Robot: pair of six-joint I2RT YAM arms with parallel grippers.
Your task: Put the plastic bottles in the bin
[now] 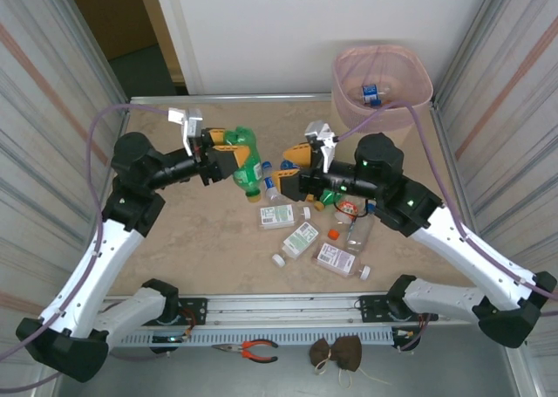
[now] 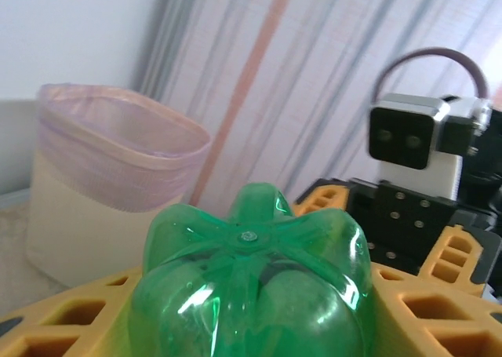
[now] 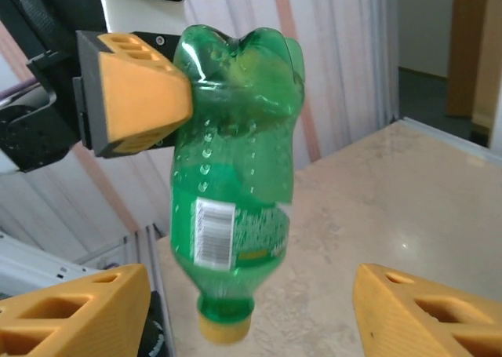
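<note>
progress: barely begun, as you can judge from the layout. 1 clear bottle with a blue label [image 1: 373,92] lies inside the bin [image 1: 420,81]; every other bottle you can see is outside it.
bin: at the far right corner of the counter [image 1: 192,240], pink liner folded over its rim, close behind the right arm.
green bottle [image 3: 235,176]: in the air above the middle of the counter, base up and cap down, between the 2 arms.
left pincer [image 1: 228,155]: clamped on the green bottle near its base; your left wrist view looks straight onto the lobed base seated between the yellow fingers.
right pincer [image 3: 251,282]: fingers stand apart, 1 on each side of the bottle's cap end, touching nothing that its wrist view lets you see.
step in hand: reads as a mid-air hand-over or regrasp of the green bottle; you cannot tell yet which arm is meant to carry it to the bin.
left on the counter: a loose cluster under and in front of the right arm, including 3 flat bottles with white labels [image 1: 301,238] and a tall clear bottle [image 1: 359,231] lying on its side. several more are partly hidden by the arm, so you cannot get an exact count.
remaining work: the green bottle has to cross to the far right corner, then the whole cluster goes after it, 1 at a time.
</note>
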